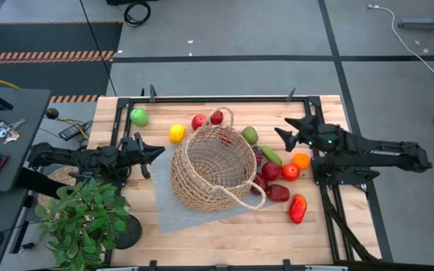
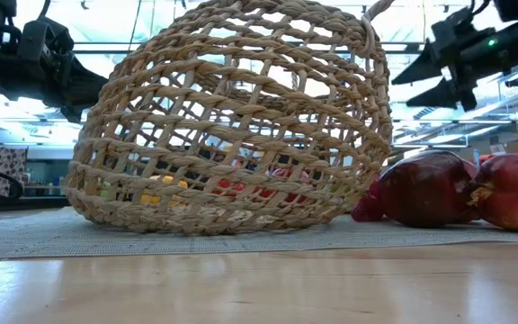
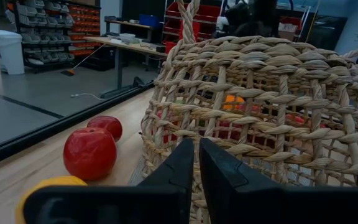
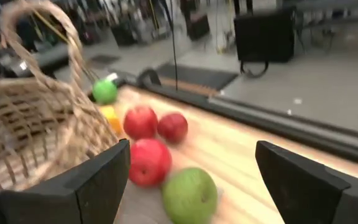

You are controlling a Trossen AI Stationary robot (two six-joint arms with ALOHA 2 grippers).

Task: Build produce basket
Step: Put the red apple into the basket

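Observation:
The tan wicker basket (image 1: pixel 213 172) rests tilted on a grey mat (image 1: pixel 164 211) at the table's middle, its opening up. Produce lies on the table around it: a green apple (image 1: pixel 139 116), a lemon (image 1: pixel 177 133), two red apples (image 1: pixel 199 121), a green fruit (image 1: pixel 249 135), an orange (image 1: pixel 301 160), and red pieces (image 1: pixel 279 193) by the basket's right side. My left gripper (image 1: pixel 161 150) is shut, right at the basket's left wall (image 3: pixel 229 124). My right gripper (image 1: pixel 283 132) is open and empty above the table, right of the green fruit (image 4: pixel 189 196). My left gripper points level from the table's left at the basket's left wall (image 3: pixel 194 134), fingers shut. I cannot tell whether the fingertips touch the weave or stop just short of it.
A leafy potted plant (image 1: pixel 85 218) stands at the table's near left corner. A red pepper (image 1: pixel 297 208) lies near the right edge. Bare wood lies along the near edge. A raised dark rail frames the table.

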